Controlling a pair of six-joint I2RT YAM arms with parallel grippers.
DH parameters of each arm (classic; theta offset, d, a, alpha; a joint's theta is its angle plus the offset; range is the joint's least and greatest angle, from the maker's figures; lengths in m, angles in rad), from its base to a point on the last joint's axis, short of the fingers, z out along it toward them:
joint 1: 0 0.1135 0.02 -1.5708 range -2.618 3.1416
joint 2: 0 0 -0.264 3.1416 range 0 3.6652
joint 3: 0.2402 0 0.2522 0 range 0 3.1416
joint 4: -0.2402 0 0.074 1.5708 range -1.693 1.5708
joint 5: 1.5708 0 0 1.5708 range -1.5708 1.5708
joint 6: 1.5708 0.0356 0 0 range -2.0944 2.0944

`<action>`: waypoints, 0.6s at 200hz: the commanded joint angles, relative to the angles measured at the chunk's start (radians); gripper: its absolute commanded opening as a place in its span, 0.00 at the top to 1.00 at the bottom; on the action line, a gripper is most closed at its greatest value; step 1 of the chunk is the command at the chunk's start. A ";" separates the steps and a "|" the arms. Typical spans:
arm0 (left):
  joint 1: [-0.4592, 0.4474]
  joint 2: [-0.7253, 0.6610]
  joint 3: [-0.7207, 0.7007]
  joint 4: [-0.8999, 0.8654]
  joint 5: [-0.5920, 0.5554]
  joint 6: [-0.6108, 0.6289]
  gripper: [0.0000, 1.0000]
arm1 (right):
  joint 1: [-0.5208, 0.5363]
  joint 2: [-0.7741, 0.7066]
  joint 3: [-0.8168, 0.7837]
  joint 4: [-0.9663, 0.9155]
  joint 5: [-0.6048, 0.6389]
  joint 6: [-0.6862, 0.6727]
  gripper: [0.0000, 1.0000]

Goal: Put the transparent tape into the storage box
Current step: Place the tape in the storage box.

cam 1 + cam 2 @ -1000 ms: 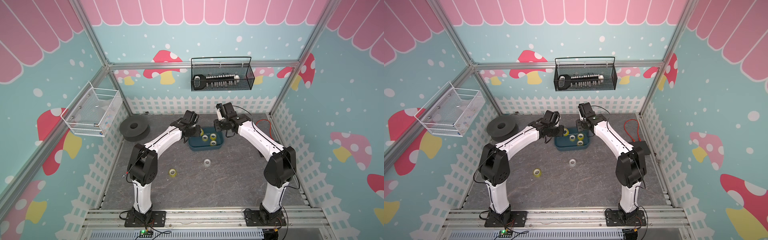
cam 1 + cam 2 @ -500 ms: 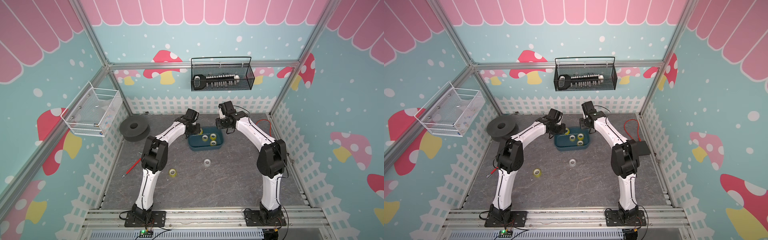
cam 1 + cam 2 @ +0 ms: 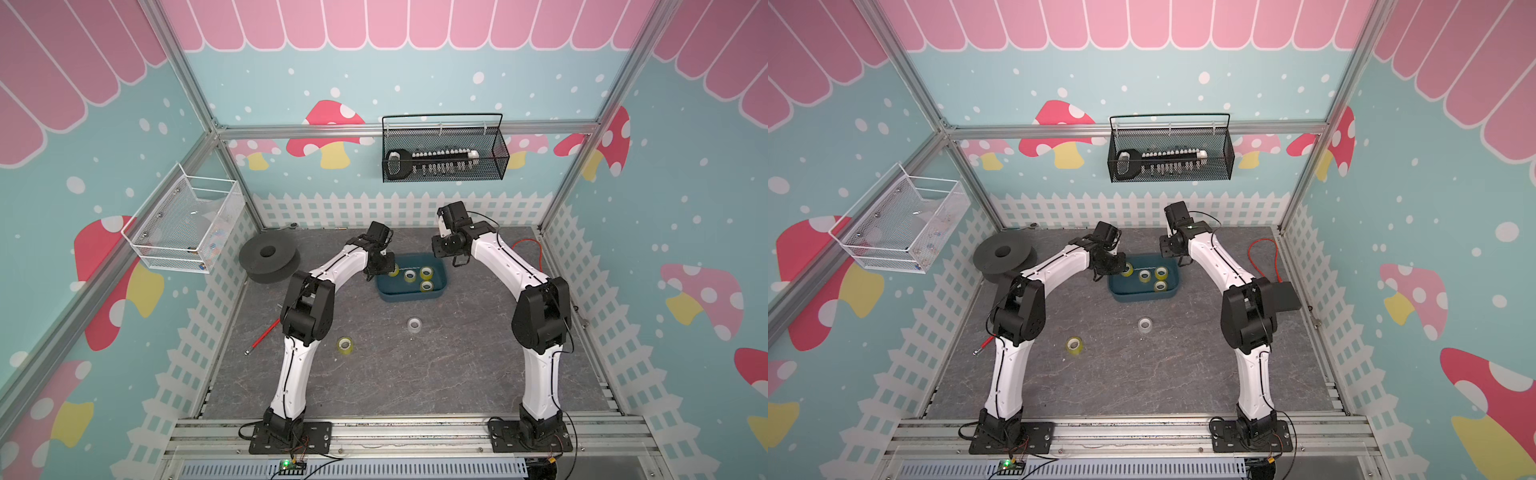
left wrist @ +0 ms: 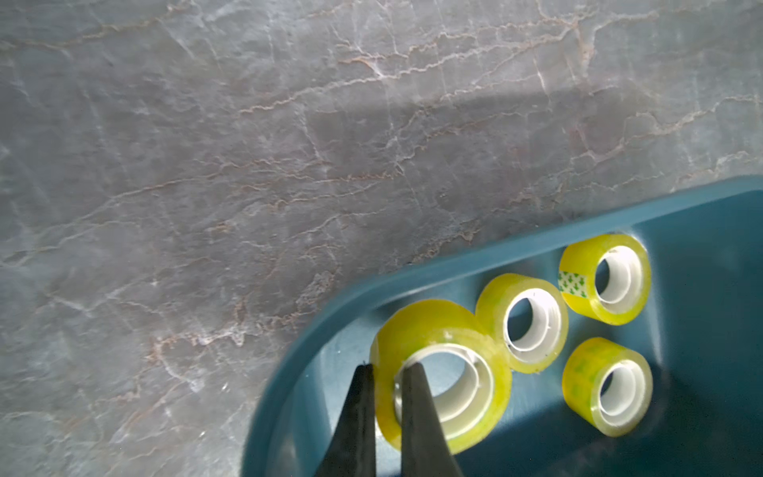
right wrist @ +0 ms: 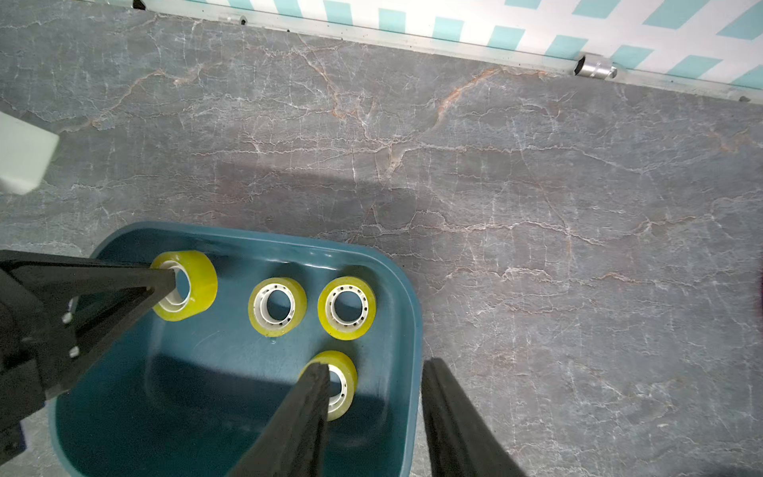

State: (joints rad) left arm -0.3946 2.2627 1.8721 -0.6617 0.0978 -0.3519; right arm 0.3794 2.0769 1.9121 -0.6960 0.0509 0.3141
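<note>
From my station I see the left gripper (image 4: 388, 367) nearly closed on a tape roll (image 4: 437, 326): one finger is outside the yellowish wall of the roll and the other is inside its white core, so the wall is pinched between them. This roll hangs tilted inside the left end of the storage box (image 5: 408, 297), just beside the rounded corner. I cannot tell if it touches the floor of the box. To the right of it, three more rolls (image 5: 277, 305) lie flat on the floor of the box, each with the hole facing up, near each other and toward the right end. In both top views the box (image 3: 411, 296) stands on the grey table (image 3: 415, 374) between the two arms. The right gripper (image 5: 375, 369) hovers over the right end of the box with its jaws half open and nothing between them; one finger is above a roll in the box, the other is outside the rim, above the table. In front of the box, well apart from both grippers, a yellowish roll (image 3: 345, 345) lies on the table, and to its right a pale roll (image 3: 414, 325).
</note>
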 commanded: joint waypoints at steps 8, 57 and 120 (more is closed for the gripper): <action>0.000 0.001 0.008 -0.023 -0.011 -0.001 1.00 | -0.004 0.026 0.015 -0.019 -0.009 -0.009 0.57; -0.003 0.025 0.018 -0.026 -0.010 -0.004 1.00 | -0.003 0.027 0.007 -0.019 -0.011 -0.007 0.57; -0.009 0.057 0.027 -0.030 -0.014 -0.009 0.99 | -0.004 0.032 -0.003 -0.015 -0.020 -0.003 0.57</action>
State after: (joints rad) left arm -0.3950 2.2883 1.8725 -0.6701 0.0978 -0.3557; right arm 0.3794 2.0804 1.9121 -0.6960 0.0406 0.3145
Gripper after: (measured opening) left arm 0.085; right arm 0.431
